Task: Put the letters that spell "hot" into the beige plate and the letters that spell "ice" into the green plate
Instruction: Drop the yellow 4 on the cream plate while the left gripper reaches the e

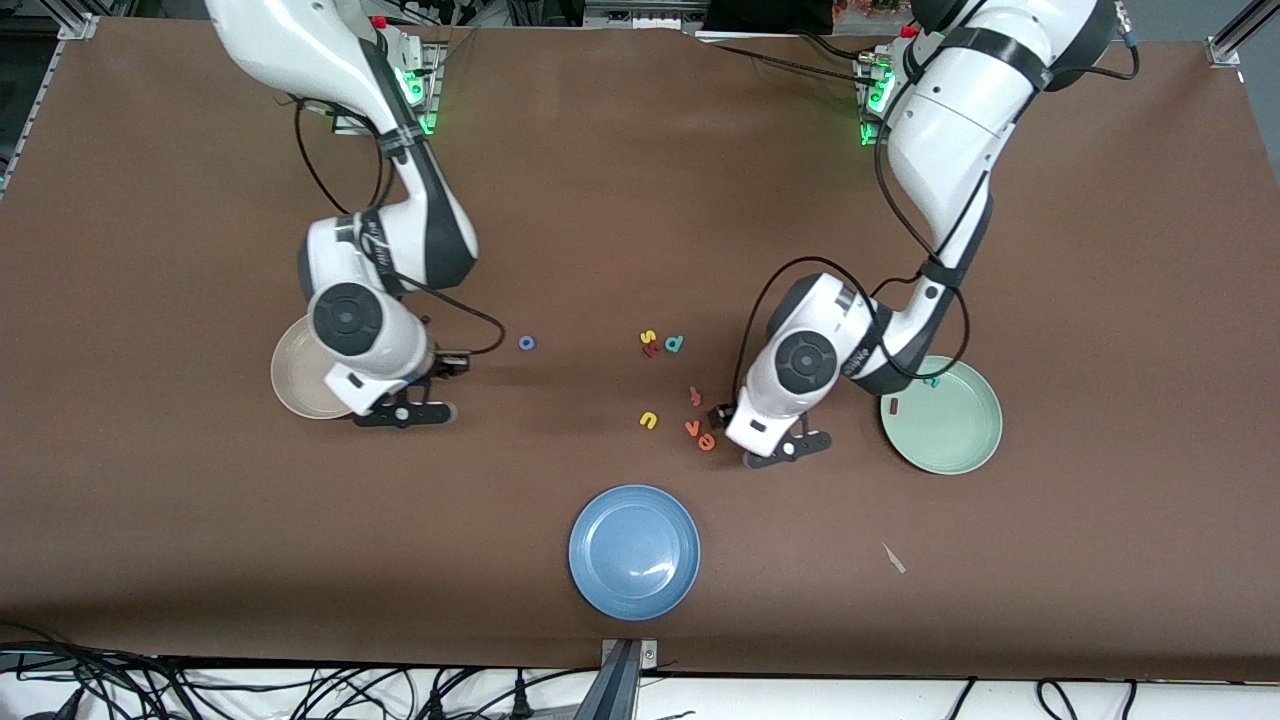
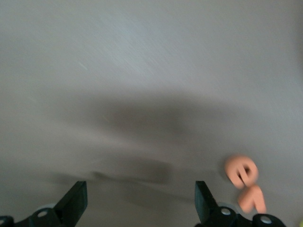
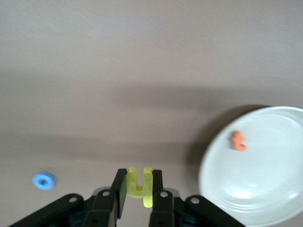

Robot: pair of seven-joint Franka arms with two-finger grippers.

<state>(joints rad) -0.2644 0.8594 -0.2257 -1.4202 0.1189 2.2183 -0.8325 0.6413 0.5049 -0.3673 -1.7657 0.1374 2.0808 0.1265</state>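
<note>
My right gripper (image 3: 139, 182) is shut on the yellow "h" (image 3: 140, 187), held up over the brown table just beside the beige plate (image 1: 292, 385). An orange letter (image 3: 238, 141) lies in that plate (image 3: 265, 189). The blue "o" (image 1: 527, 343) lies on the table toward the middle. My left gripper (image 1: 722, 412) hangs open and empty (image 2: 140, 191) next to the orange "e" (image 1: 707, 442) and orange "v" (image 1: 692, 428). The green plate (image 1: 960, 450) holds the dark red "i" (image 1: 893, 406) and teal "c" (image 1: 933, 381).
A blue plate (image 1: 634, 550) sits nearest the front camera at mid-table. Loose letters lie in the middle: a yellow "u" (image 1: 649, 420), a yellow "s" (image 1: 648, 337), a teal "d" (image 1: 675, 344) and an orange-red letter (image 1: 695, 396).
</note>
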